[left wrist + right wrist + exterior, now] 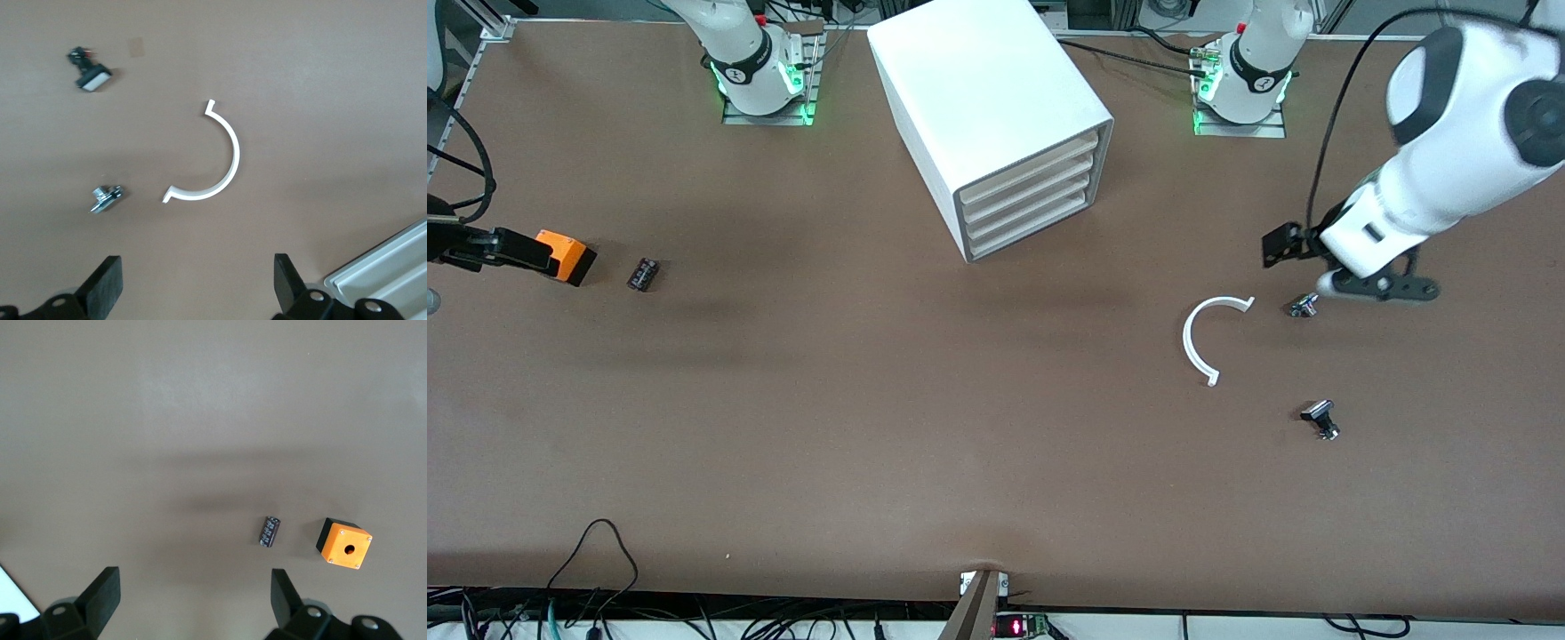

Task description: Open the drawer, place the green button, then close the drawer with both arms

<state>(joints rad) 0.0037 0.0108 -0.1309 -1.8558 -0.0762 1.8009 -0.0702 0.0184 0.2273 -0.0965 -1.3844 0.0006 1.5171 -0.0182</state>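
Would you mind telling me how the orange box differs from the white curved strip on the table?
The orange box is a solid orange block with a black base and a round hole in its top; the white curved strip is a thin, open white arc with bent ends. The box lies toward the right arm's end of the table, the strip toward the left arm's end. Both rest free on the table, touched by no pincer.

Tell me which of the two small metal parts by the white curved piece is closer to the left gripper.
The silver metal part, beside the upper end of the white curved piece and right by the left gripper. The black-capped part lies nearer the front camera.
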